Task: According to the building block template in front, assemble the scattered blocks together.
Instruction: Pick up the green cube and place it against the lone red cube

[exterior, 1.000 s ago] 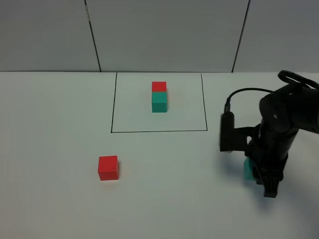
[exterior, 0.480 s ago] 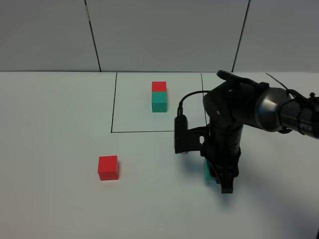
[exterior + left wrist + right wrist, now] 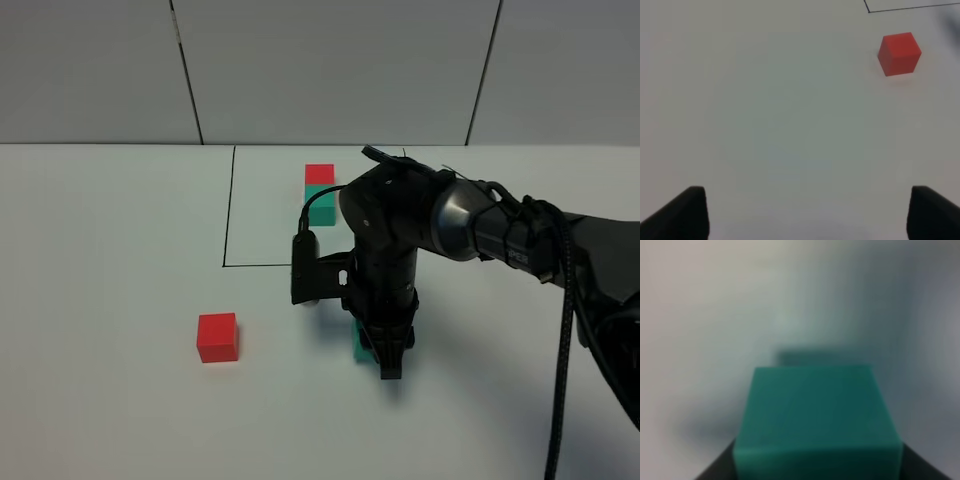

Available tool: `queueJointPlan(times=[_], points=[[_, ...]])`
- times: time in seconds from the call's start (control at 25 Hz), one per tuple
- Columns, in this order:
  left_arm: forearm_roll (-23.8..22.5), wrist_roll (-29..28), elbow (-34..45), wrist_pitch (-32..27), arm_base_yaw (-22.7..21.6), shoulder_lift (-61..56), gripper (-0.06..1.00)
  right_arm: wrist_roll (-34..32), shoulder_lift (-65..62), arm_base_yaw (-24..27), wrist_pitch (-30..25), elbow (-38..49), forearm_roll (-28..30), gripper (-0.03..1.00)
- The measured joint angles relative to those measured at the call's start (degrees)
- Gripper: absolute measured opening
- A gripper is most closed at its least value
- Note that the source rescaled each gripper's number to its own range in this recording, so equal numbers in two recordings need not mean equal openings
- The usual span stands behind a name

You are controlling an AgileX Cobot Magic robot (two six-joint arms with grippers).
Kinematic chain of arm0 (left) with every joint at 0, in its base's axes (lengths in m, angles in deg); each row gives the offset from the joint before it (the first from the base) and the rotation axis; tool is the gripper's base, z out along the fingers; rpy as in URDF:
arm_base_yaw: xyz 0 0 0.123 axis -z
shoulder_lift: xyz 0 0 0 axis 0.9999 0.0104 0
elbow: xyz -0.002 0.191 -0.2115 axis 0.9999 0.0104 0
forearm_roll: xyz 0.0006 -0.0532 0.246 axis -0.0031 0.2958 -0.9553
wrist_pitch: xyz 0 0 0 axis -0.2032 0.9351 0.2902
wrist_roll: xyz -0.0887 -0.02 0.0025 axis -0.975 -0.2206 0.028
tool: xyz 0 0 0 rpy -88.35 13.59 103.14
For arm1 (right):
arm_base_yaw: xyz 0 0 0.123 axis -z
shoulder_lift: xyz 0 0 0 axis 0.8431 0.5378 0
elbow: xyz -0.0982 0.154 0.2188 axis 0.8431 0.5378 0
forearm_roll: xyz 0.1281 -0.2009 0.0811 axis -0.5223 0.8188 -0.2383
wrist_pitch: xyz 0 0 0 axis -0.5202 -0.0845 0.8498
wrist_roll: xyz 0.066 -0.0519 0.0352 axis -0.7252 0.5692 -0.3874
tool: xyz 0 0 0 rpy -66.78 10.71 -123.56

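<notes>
Just below centre of the overhead frame, the right arm (image 3: 470, 225) reaches in from the right edge, wrist pointing straight down, its right gripper (image 3: 386, 354) clamped tight on the teal cube (image 3: 358, 341). Upper centre stands the building block template (image 3: 320, 194); lower left, well apart, sits the red cube (image 3: 217, 337). The left gripper (image 3: 810, 215) gapes wide, holding nothing.

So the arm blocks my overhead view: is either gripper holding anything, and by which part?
The right gripper is shut on the teal-green cube, a finger on each of two opposite side faces. The left gripper is open, holding nothing.
</notes>
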Motion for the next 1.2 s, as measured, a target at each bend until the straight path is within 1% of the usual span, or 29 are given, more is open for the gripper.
queueJointPlan(times=[0.24,0.44,0.6,0.72,0.88,1.2], points=[[0.00,0.00,0.00,0.00,0.00,0.00,0.78,-1.31,2.61,-2.43,-1.37,-5.79,-0.92,0.00],[0.00,0.04,0.00,0.00,0.00,0.00,0.78,-4.64,5.84,-3.95,-4.79,-11.40,-0.98,0.00],[0.00,0.04,0.00,0.00,0.00,0.00,0.78,-7.04,9.01,-4.01,-6.52,-16.22,-0.93,0.00],[0.00,0.04,0.00,0.00,0.00,0.00,0.77,-8.99,10.45,-4.07,-6.71,-18.61,-0.93,0.00],[0.00,0.04,0.00,0.00,0.00,0.00,0.77,-10.19,11.22,-4.68,-6.71,-20.03,-0.97,0.00],[0.00,-0.01,0.00,0.00,0.00,0.00,0.77,-11.93,12.09,-7.07,-6.68,-20.14,-0.91,0.00]])
